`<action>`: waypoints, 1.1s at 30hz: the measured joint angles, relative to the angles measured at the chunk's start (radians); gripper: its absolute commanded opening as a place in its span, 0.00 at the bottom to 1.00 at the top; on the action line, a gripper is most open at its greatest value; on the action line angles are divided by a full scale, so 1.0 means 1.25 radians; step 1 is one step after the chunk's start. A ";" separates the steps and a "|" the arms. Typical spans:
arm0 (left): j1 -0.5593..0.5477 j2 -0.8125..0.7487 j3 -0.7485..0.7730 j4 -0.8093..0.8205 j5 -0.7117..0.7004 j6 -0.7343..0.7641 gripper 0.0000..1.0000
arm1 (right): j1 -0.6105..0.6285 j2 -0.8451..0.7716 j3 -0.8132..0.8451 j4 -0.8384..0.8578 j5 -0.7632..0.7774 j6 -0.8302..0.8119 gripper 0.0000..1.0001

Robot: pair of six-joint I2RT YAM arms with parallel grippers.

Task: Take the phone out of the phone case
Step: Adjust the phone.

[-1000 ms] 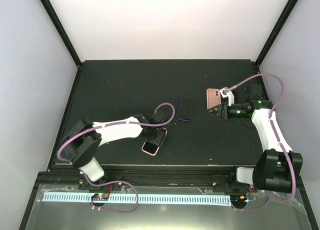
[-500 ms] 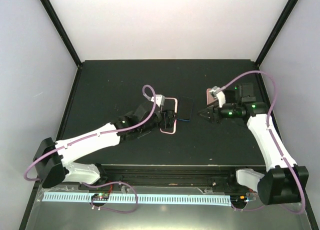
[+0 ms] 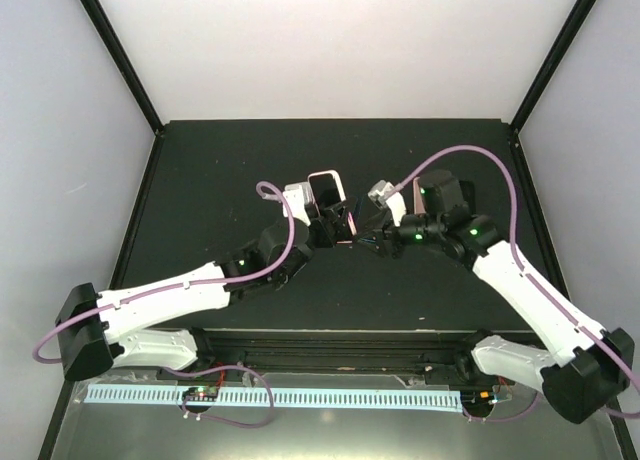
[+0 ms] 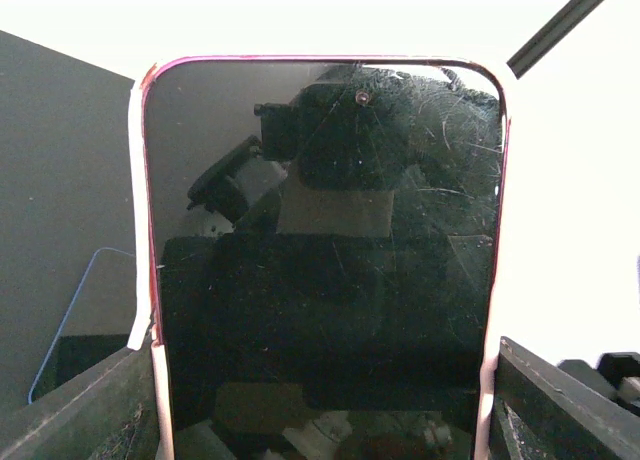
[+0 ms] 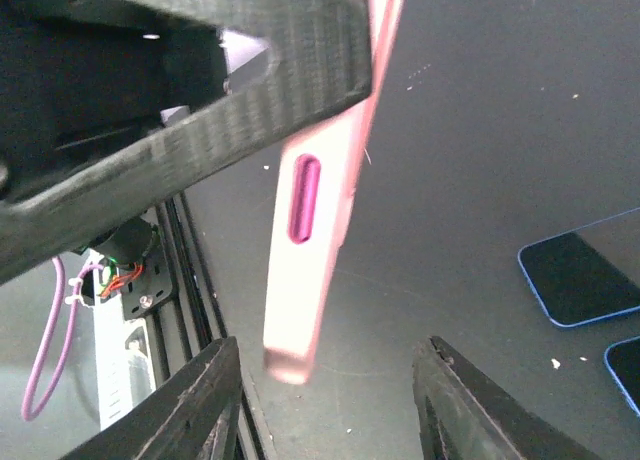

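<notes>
The phone (image 4: 325, 240), dark screen toward the camera, sits in a pink phone case (image 4: 142, 230) and fills the left wrist view. My left gripper (image 4: 325, 405) is shut on it, one finger (image 4: 85, 410) at each long side, and holds it upright above the middle of the table (image 3: 328, 192). In the right wrist view I see the case's side edge (image 5: 305, 280) with a magenta button. My right gripper (image 5: 330, 400) is open, its fingers (image 5: 180, 410) either side of the case's lower end and not touching it. From above, the right gripper (image 3: 362, 232) is just right of the left gripper (image 3: 335, 225).
Two blue-rimmed phones (image 5: 580, 280) (image 5: 625, 370) lie flat on the black table (image 3: 220, 170) beyond the case; one blue rim (image 4: 75, 320) shows left of the held phone. Black frame posts (image 3: 115, 50) and white walls surround the table.
The left arm has carried the cased phone from the table's front up to the middle. The right arm has swung left to meet it, and its jaws have narrowed.
</notes>
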 measured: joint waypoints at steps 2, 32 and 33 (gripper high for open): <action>-0.010 -0.009 -0.009 0.005 -0.027 -0.002 0.59 | 0.023 0.036 0.020 0.002 0.014 0.023 0.43; 0.087 -0.303 -0.228 0.089 0.193 0.182 0.99 | 0.045 -0.045 0.021 -0.078 0.103 -0.026 0.01; 0.094 -0.336 -0.252 0.092 0.234 0.206 0.99 | 0.045 -0.047 0.021 -0.095 0.086 -0.047 0.01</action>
